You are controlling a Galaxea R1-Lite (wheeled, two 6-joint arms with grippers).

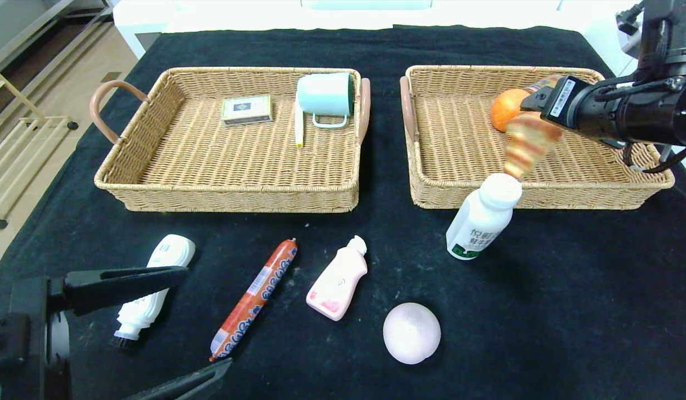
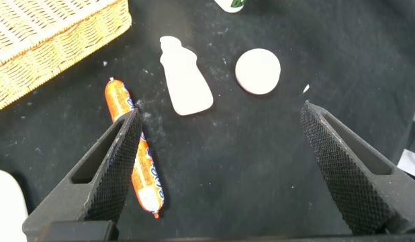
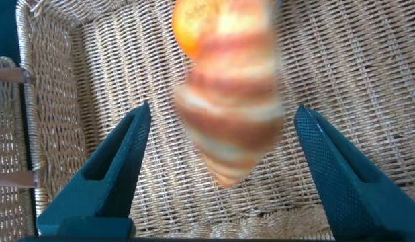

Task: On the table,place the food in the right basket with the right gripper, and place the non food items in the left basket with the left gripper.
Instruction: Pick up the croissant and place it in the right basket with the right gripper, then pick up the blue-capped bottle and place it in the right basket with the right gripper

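Note:
My right gripper (image 1: 534, 99) hovers over the right basket (image 1: 542, 191), jaws wide open (image 3: 222, 111). A striped brown bread roll (image 1: 529, 145) shows blurred in the air just under it, between the jaws but untouched by them (image 3: 231, 114). An orange (image 1: 505, 108) lies in that basket. My left gripper (image 1: 209, 315) is open and empty low over the table's front left (image 2: 220, 107), beside an orange sausage (image 1: 256, 294) and a white brush (image 1: 151, 289).
The left basket (image 1: 237, 194) holds a small box (image 1: 246, 109), a mint cup (image 1: 326, 95) and a pen (image 1: 299, 125). On the black cloth stand a white milk bottle (image 1: 481, 219), a pink bottle (image 1: 338, 280) and a pale pink ball (image 1: 411, 332).

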